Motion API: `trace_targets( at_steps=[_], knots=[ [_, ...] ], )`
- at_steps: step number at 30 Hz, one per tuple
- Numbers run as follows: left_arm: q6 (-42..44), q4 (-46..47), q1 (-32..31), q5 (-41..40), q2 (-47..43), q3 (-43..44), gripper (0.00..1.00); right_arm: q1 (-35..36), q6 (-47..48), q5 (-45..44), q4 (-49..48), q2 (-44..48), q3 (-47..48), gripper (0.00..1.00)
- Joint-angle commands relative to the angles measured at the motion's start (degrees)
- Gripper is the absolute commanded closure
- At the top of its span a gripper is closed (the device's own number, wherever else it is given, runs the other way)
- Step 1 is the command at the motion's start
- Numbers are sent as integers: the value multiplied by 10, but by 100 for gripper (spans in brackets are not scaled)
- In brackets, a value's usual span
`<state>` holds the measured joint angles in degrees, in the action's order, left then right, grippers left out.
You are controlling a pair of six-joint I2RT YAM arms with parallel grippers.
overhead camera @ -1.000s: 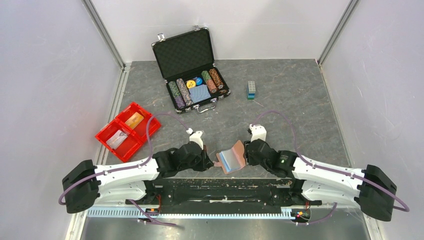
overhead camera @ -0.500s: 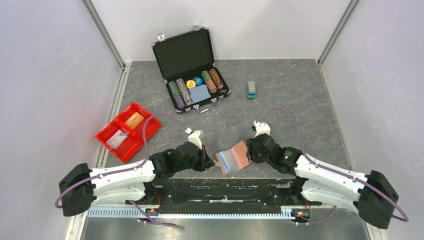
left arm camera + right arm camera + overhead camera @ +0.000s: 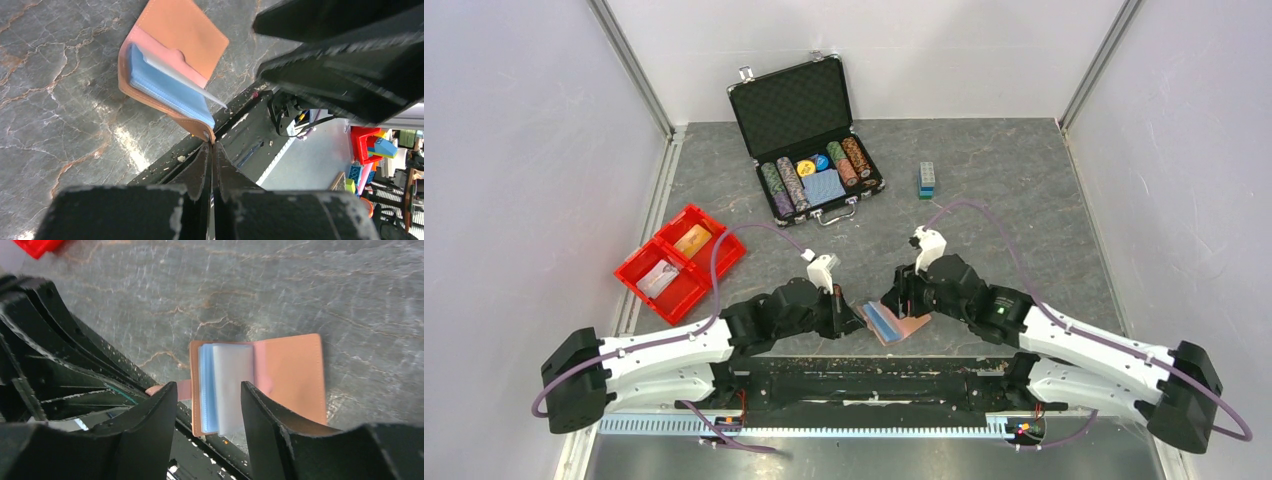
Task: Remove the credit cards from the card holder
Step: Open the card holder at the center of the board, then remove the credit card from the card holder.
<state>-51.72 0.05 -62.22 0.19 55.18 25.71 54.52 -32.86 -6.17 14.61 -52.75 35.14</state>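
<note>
Top view: the holder lies open at the middle of the table's near edge, between the two claws. The left claw is closed at the holder's left edge, but what it pinches is too small to tell here. The right claw hangs over the holder's far side, its fingertips hard to make out against the dark wrist. Both arms reach low and inward from their bases.

Left wrist: the left claw's fingertips are pressed together and meet the holder's corner. The blue cards sit inside, with one pale leaf lifted. The right arm is a black blur, cut off at the upper right.

Right wrist: the right claw stands parted and empty above the cards. The holder's tab runs left to the left claw, partly hidden behind a finger.
</note>
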Motion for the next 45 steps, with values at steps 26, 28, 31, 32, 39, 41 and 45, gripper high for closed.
trace_targets(
  at_steps=[26, 28, 31, 32, 39, 41, 45],
  knots=[
    [20, -18, 0, -43, -21, -1, 98, 30, 20, 60, -128, -138, -82, 22],
    [20, -18, 0, -44, -24, -4, 98, 31, 17, 60, -132, -143, -81, 22],
    [20, -19, 0, -46, -27, -7, 98, 36, 16, 59, -136, -148, -76, 22],
    [19, -20, 0, -46, -29, -9, 98, 38, 16, 56, -137, -150, -76, 21],
    [14, -20, 0, -52, -47, -23, 98, 51, 0, 39, -142, -154, -75, 16],
    [12, -21, 0, -54, -53, -26, 98, 53, -1, 26, -139, -162, -75, 17],
    [14, -33, 0, -61, -64, -27, 98, 53, -2, -2, -120, -171, -74, 26]
  ],
)
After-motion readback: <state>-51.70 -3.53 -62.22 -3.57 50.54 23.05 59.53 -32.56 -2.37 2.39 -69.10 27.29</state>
